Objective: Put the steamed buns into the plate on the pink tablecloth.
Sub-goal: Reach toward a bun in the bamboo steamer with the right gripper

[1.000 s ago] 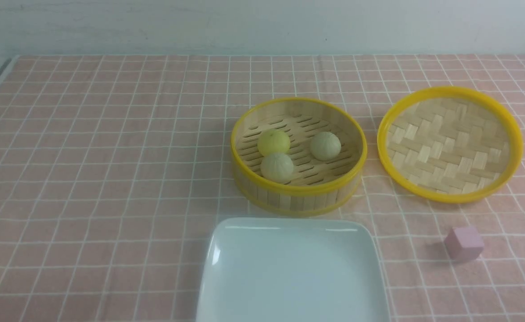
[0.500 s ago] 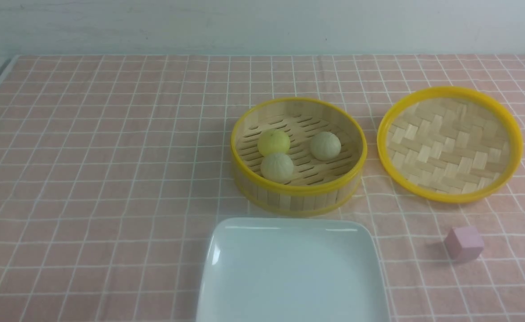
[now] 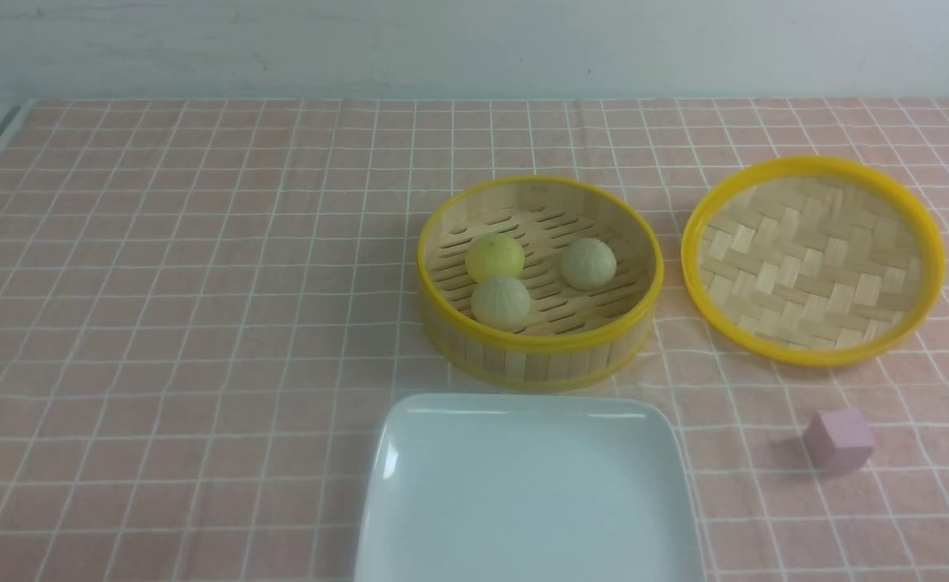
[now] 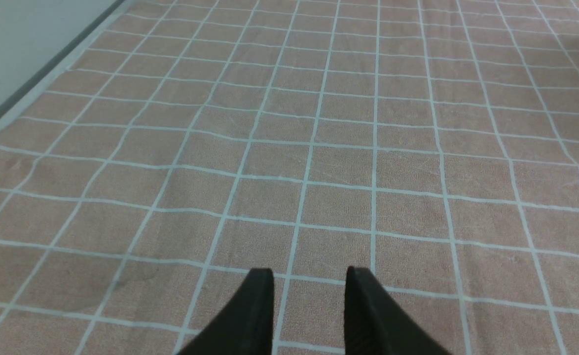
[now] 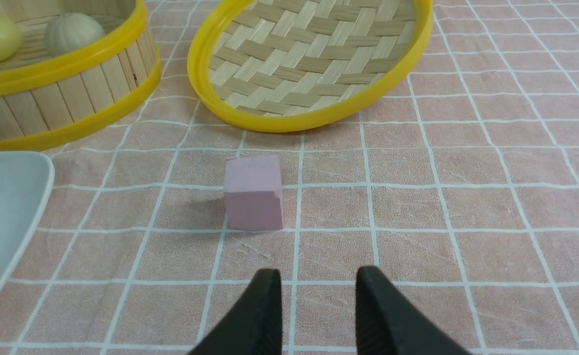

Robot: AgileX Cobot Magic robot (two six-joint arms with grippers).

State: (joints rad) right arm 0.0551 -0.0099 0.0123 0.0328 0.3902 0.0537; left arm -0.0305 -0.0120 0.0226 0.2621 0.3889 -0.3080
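Three steamed buns lie in a round bamboo steamer basket: a light yellow one and two greenish-beige ones. The white square plate sits on the pink tablecloth just in front of the basket and holds nothing. My left gripper hovers over bare cloth near the table's left edge, its jaws part open with nothing between. My right gripper stands the same way, just short of the pink cube. Only a dark tip of my left gripper shows in the front view, in the bottom left corner.
The yellow-rimmed woven lid lies upside down to the right of the basket. The small pink cube sits in front of the lid, right of the plate. The table's left edge shows in the left wrist view.
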